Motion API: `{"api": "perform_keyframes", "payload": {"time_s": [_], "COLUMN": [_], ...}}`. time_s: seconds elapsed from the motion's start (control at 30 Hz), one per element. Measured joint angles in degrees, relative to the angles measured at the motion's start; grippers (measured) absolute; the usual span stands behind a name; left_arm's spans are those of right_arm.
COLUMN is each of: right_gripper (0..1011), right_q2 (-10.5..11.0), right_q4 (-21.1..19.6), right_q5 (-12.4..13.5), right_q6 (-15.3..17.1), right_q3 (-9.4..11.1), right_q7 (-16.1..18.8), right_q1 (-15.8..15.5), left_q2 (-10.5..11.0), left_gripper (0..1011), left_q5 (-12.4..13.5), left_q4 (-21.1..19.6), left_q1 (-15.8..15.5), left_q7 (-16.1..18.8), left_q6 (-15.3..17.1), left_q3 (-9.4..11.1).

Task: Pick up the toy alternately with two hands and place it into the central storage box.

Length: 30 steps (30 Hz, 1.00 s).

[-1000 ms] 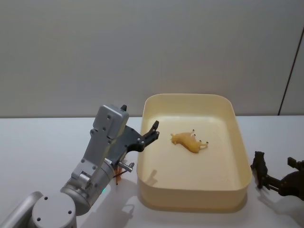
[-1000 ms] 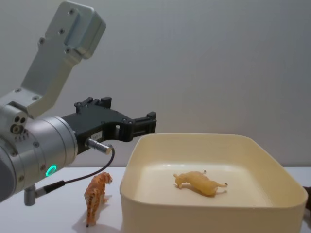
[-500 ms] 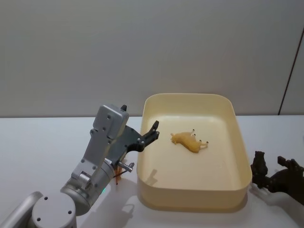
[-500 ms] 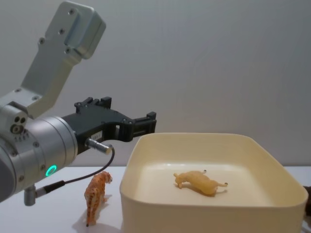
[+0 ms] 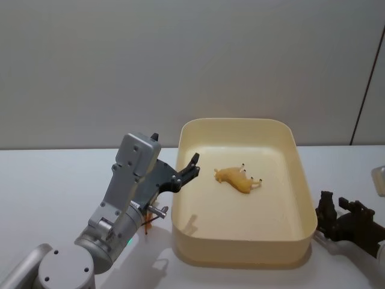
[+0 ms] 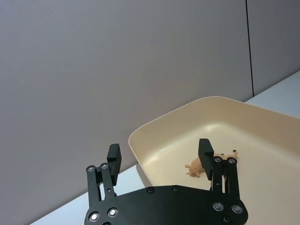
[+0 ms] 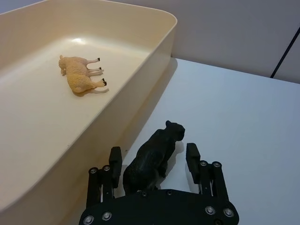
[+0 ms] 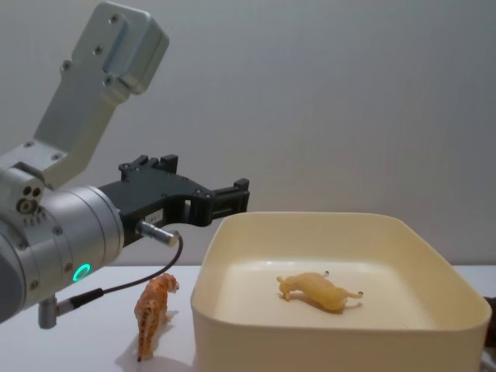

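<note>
**One toy boxed, two left on the tabletop**

By the look of it, the task is about a third done. One yellow toy (image 5: 239, 180) lies on its side on the floor of the storage box (image 5: 240, 253), just ahead of and below the left gripper (image 6: 159, 150). That gripper hangs over the box's rim with its fingers spread wide and nothing between them. This fits a drop already made, though that is a judgement from how things lie.

Two toys remain outside the box. A black toy (image 7: 159, 145) stands on the tabletop (image 5: 54, 186) right between the spread fingers of the right gripper (image 7: 153, 154). The gripper sits low beside the box's outer wall. Its fingers flank the animal on both sides but have not pinched it, so this pick looks lined up rather than made. The box wall runs close alongside, just beyond one finger.

An orange toy (image 8: 153, 308) stands below and behind the left gripper, near the box's outer wall and well under the arm's wrist.

What is left, as I judge it:
- close the right gripper on the black toy, lift it over the rim and release it;
- take the orange toy with the left gripper.
</note>
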Motion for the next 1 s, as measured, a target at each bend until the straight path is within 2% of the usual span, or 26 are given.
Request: {"api": "perform_keyframes", "payload": {"time_s": [0.13, 0.47, 0.57, 1.0], "right_gripper": [754, 418, 358, 333], "right_q2": [-0.2, -0.5, -0.6, -0.4], "right_q4": [0.4, 1.0, 1.1, 0.5], "right_q5": [-0.2, -0.4, -0.4, -0.6], "right_q6": [0.0, -0.1, -0.1, -2.5], "right_q3": [-0.1, -0.3, -0.3, -0.1], "right_q7": [0.0, 0.1, 0.1, -1.6], "right_q1": [0.3, 0.8, 0.8, 0.4], "left_q2": [0.0, 0.0, 0.0, 0.0], "left_gripper": [1001, 1002, 1001, 1002], "left_q5": [0.0, 0.0, 0.0, 0.0], "left_q4": [0.0, 0.0, 0.0, 0.0], "left_q1": [0.0, 0.0, 0.0, 0.0], "left_q7": [0.0, 0.0, 0.0, 0.0], "left_q6": [0.0, 0.0, 0.0, 0.0], "left_q3": [0.0, 0.0, 0.0, 0.0]}}
